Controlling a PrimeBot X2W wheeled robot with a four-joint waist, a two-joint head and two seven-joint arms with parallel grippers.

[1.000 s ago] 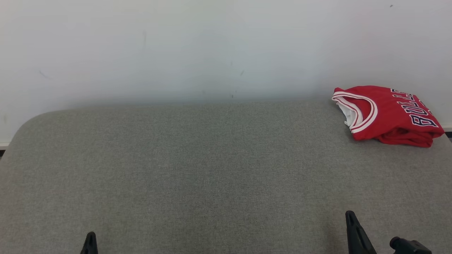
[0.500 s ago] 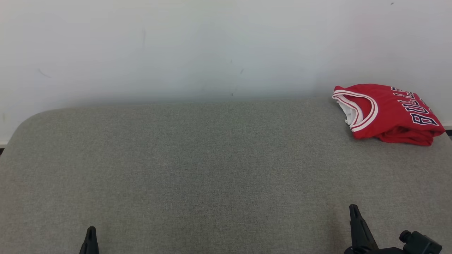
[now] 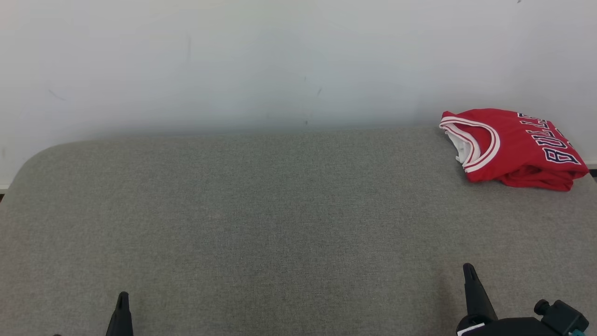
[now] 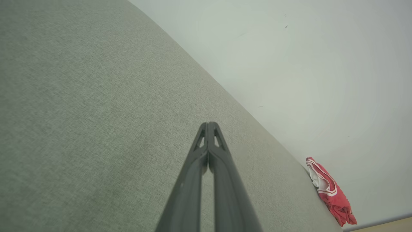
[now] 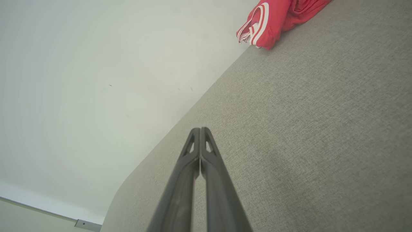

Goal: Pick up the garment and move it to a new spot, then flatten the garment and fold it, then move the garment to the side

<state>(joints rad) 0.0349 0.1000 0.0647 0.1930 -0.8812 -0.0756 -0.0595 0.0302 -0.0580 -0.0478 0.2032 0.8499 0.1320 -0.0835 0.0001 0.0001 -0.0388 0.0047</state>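
A grey woven-fabric tabletop (image 3: 261, 224) with rounded far corners spreads wide under soft, even light. A plain white wall (image 3: 233, 60) rises straight from its far edge, carrying a few faint dark scuffs (image 3: 319, 91) (small ones, above the tabletop's middle). Past the tabletop's far left corner, a pale baseboard (image 5: 32, 201) meets beige floor (image 5: 25, 220).

The folded jersey (image 3: 513, 147) lies on the far right corner of the fabric-covered table (image 3: 280, 210), close to the wall (image 3: 233, 60) behind it, well apart from the left gripper (image 3: 122, 296) near-left and the right gripper (image 3: 467, 268) near-right.
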